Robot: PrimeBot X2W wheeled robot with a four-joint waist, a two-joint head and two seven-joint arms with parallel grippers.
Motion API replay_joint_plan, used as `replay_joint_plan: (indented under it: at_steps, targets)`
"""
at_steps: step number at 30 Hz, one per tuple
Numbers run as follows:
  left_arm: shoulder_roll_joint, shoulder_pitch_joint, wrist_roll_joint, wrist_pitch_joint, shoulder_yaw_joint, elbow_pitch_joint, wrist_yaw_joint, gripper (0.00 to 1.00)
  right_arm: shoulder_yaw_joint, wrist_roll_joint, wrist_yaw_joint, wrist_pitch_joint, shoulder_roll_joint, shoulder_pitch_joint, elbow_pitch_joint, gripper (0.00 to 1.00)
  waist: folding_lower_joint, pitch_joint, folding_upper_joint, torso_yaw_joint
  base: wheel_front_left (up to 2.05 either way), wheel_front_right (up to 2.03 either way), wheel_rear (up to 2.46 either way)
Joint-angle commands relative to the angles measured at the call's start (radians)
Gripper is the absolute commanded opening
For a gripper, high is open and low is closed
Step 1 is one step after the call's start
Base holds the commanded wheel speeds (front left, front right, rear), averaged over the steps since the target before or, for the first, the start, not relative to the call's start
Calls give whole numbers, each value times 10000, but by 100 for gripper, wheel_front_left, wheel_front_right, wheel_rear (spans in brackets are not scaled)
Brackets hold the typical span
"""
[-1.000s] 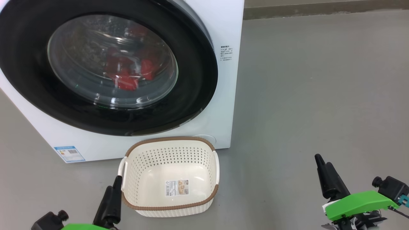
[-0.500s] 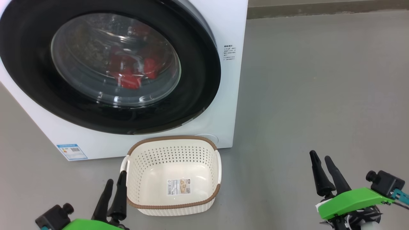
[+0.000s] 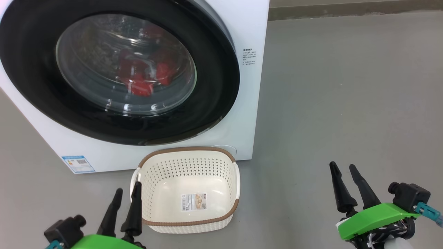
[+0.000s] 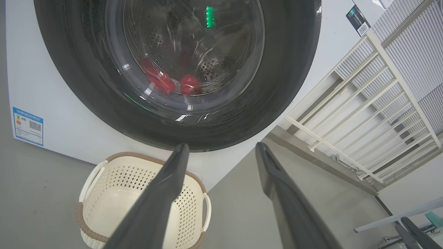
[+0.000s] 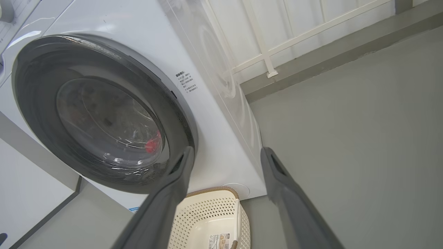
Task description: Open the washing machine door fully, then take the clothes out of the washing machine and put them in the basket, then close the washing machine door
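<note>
Right now your left gripper [image 3: 128, 186] sits low with its fingers spread and nothing between them, just beside the left handle of the basket [image 3: 188, 150]. Your right gripper [image 3: 342, 164] is spread the same way, holding nothing, over the grey floor [image 3: 346, 86] well right of the basket. The door [image 3: 214, 86] lies closed on the washing machine [image 3: 247, 27]. Red clothes [image 3: 142, 83] show through the glass. The basket stands just before the machine, below the door.

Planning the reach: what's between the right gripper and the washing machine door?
In the head view, bare grey floor, then the washing machine's white front; the basket sits left of that path.
</note>
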Motion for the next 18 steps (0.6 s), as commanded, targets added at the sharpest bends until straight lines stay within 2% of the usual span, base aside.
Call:
replay_joint_plan:
  at_steps: [1, 18]
  targets:
    - [181, -524, 442, -195, 163, -289, -49, 100, 192, -410, 3, -154, -124, -575, -292, 100, -1, 16, 0, -16, 0, 0, 0]
    - [210, -752, 2573, -698, 52, -458, -54, 100, 399, -2394, 3, -654, -157, -764, -425, 100, -1, 74, 0, 25, 0, 0, 0]
